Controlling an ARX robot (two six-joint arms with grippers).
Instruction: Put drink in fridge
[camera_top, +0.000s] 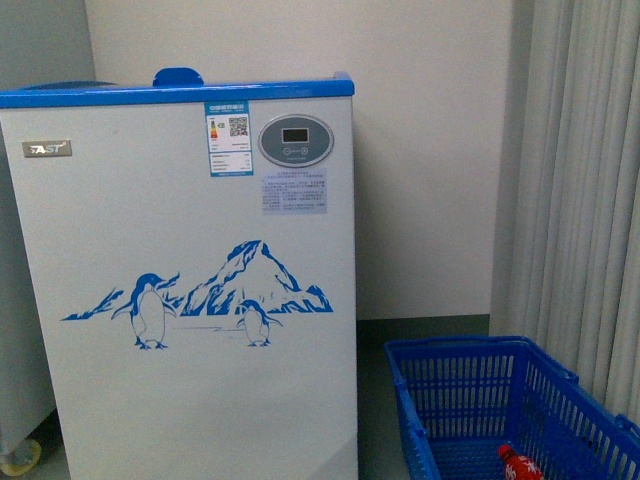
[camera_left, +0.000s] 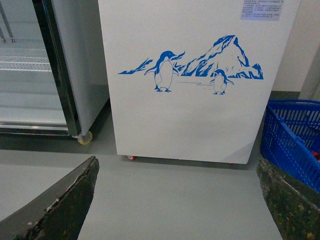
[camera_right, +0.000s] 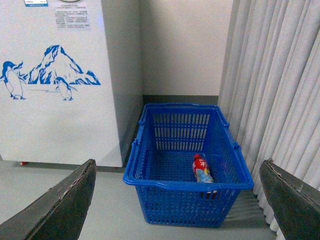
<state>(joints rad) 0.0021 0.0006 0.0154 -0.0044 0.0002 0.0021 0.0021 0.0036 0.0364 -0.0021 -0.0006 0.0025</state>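
The clear plastic drink bottle (camera_right: 201, 170) w/ red cap & red label lies on its side in the bottom of the blue slotted plastic basket (camera_right: 186, 183), not touching the big white fridge (camera_top: 190, 400) w/ blue top rim & penguin pic. The basket sits on the grey floor (camera_right: 107, 200), just right of the fridge & near the pale curtain (camera_right: 280, 90). The left claw (camera_left: 177, 161) faces the fridge front & the right claw (camera_right: 180, 162) looks down at the basket, both spread wide w/ nothing in them.

Drink (camera_top: 516, 465) cut off at front view's bottom edge; print on fridge (camera_top: 200, 300) label (camera_top: 229, 139) illegible.
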